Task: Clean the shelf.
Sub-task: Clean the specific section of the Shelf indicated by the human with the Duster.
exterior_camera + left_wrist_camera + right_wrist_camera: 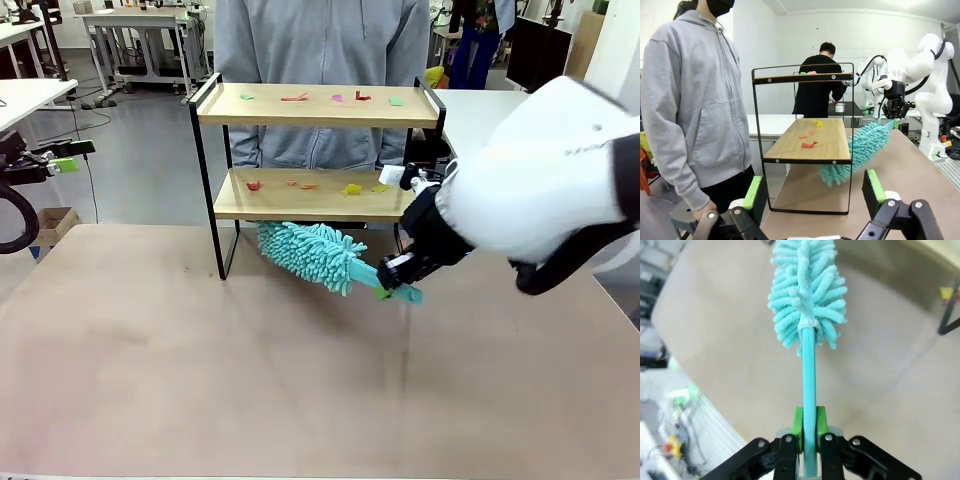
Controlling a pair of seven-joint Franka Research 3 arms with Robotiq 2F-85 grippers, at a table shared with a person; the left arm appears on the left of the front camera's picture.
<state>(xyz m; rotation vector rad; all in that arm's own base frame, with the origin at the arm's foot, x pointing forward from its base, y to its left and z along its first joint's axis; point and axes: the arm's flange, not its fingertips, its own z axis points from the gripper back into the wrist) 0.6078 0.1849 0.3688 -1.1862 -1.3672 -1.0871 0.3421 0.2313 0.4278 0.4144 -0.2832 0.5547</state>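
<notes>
Brown and smooth, the bench (300, 400) stretches from the near edge to the far side. Right of the middle, the right pincer (397, 277) comes in from the right, clamped narrow on the thin handle of a teal duster (305, 252). In the right wrist view its green pads (798, 421) press the handle from both sides at the right pincer (809, 421), and the duster (807, 300) runs straight out to its fluffy head. The head points left and away, lying low just in front of and below the near edge of the shelf's lower board; whether it touches the bench I cannot tell.

The shelf (320, 105) stands upright on the far middle of the bench, two light wooden boards in a thin black frame. Small scraps (300, 184) in red and yellow lie on the lower board, with green, red and pink ones on the top board.

Off the left edge of the bench, the left pincer (65, 160) hangs wide with nothing between its fingers. From its wrist, the left pincer (815, 190) faces the shelf (807, 145) end-on, with the duster (860, 150) at the lower board's corner and the right pincer (895, 107) beyond it.

At the far side a person (320, 60) in a grey hooded top stands right behind the shelf.
</notes>
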